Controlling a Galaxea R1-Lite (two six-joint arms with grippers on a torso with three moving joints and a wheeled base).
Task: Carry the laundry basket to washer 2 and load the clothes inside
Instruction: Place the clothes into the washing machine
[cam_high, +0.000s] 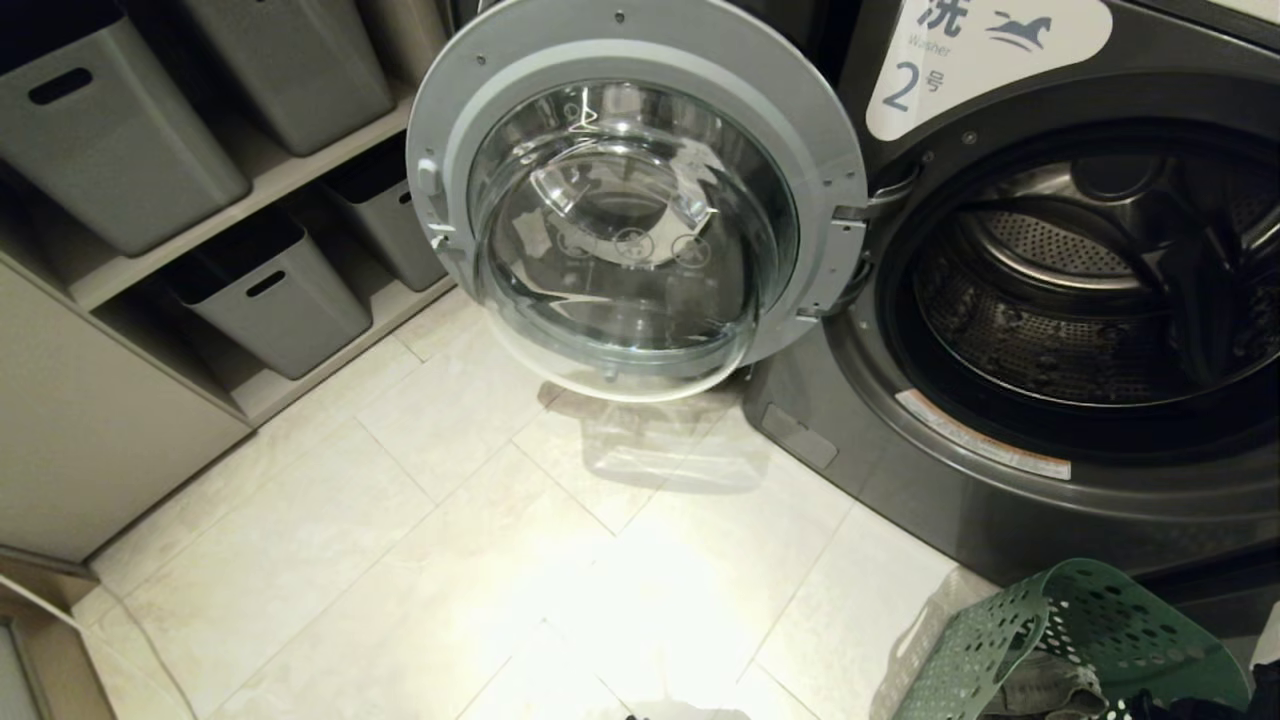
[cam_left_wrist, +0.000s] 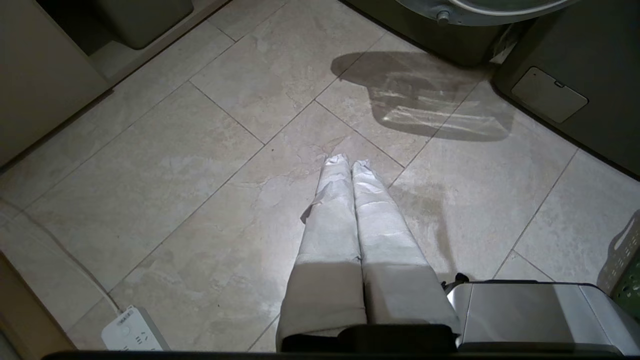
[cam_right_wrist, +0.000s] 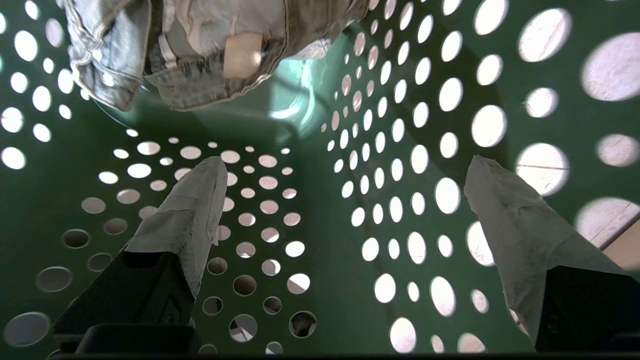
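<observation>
Washer 2 (cam_high: 1000, 440) stands at the right with its round glass door (cam_high: 640, 200) swung wide open and the steel drum (cam_high: 1080, 290) exposed. The green perforated laundry basket (cam_high: 1060, 640) sits on the floor at the lower right, in front of the washer. The clothes (cam_right_wrist: 200, 45), a grey-beige bundle with a pale patch, lie at the basket's bottom (cam_right_wrist: 295, 100). My right gripper (cam_right_wrist: 345, 172) is inside the basket, open, its wrapped fingers (cam_right_wrist: 195, 200) wide apart and short of the clothes. My left gripper (cam_left_wrist: 348, 162) hangs shut over bare floor tiles, holding nothing.
Grey storage bins (cam_high: 270, 290) fill a low shelf unit on the left. A white power strip (cam_left_wrist: 131, 330) and its cable lie on the floor near the left arm. Pale tiled floor (cam_high: 480, 520) stretches between shelf and washer.
</observation>
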